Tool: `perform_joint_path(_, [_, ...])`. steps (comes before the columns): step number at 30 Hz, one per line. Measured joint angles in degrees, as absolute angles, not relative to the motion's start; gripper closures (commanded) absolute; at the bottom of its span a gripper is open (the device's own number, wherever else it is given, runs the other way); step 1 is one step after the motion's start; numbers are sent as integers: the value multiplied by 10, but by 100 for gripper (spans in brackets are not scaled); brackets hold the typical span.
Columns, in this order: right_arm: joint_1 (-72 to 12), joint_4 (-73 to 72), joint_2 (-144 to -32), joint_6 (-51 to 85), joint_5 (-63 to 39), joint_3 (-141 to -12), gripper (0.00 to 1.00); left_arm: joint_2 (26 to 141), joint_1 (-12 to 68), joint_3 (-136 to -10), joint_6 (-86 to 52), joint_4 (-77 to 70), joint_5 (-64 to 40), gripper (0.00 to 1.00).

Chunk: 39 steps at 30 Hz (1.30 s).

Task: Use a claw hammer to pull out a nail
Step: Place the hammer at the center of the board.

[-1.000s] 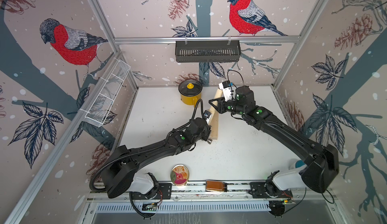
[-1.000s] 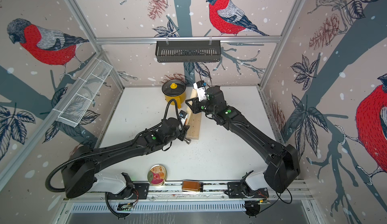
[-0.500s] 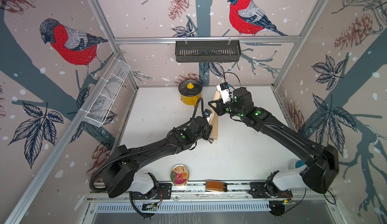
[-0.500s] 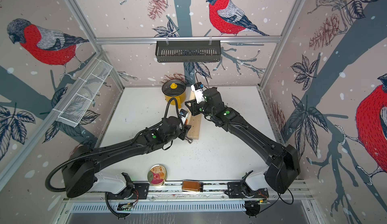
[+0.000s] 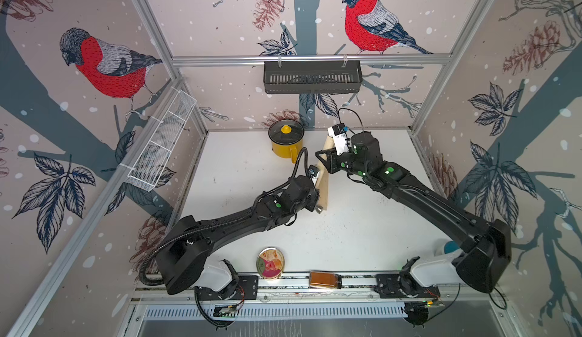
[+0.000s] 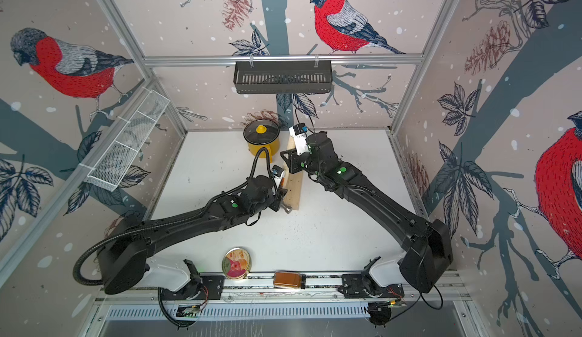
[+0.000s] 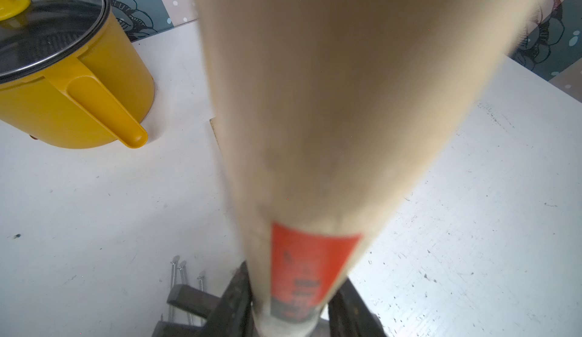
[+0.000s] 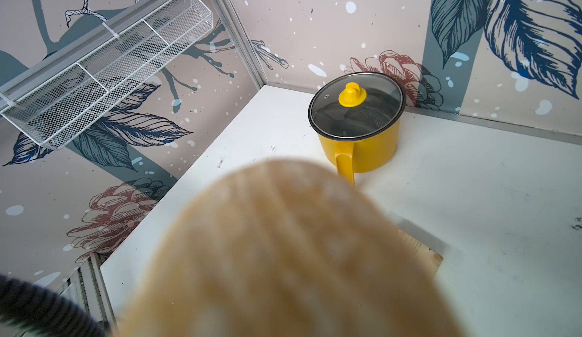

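- The claw hammer (image 5: 328,145) stood head-down over the middle of the white bench (image 5: 252,175). Its long axis ran from the grey head (image 5: 319,209) at the near end up to the butt of the pale handle, which was raised and pointed toward the back wall.
- The head sat at the near left corner of a flat wooden board (image 5: 325,190) lying on the bench. Whether the claw was hooked on anything could not be told.
- The left tool (image 5: 315,195) was closed round the low end of the handle, just above the head. In the left wrist view its dark fingers (image 7: 234,297) pressed on both sides of the handle, right under the orange-and-black label (image 7: 310,266).
- The right tool (image 5: 326,162) was clamped tight on the handle higher up, below the butt. In the right wrist view the blurred butt end (image 8: 283,256) filled most of the frame.
- A few thin nails (image 7: 178,274) showed beside the dark head in the left wrist view, too small to tell how they stood.
- A yellow pot (image 5: 286,145) with a glass lid stood near the back wall, to the left of the handle and apart from it.
- A round tin (image 5: 270,263) and a brown jar (image 5: 324,280) lay at the front edge, well apart from the hammer.
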State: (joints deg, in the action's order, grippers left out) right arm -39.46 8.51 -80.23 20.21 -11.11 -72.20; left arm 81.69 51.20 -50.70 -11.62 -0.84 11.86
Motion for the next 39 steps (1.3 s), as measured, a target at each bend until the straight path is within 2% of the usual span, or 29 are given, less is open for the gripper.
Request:
perform_joint_path(4, [-395,87,-802,196,-111,-723,100,817,512,-507,-116,-8,118,62])
perform_joint_path(12, [-395,90,-802,196,-112,-724,100,815,512,-505,-116,-10,118,55])
perform_joint_path(23, [-382,90,-799,199,-142,-724,100,810,512,-484,-118,-29,123,56])
perform_joint_path(34, [-377,89,-798,208,-159,-724,100,807,512,-479,-110,-40,121,67])
perform_joint_path(39, [-376,89,-798,208,-159,-723,100,807,512,-479,-102,-39,121,81])
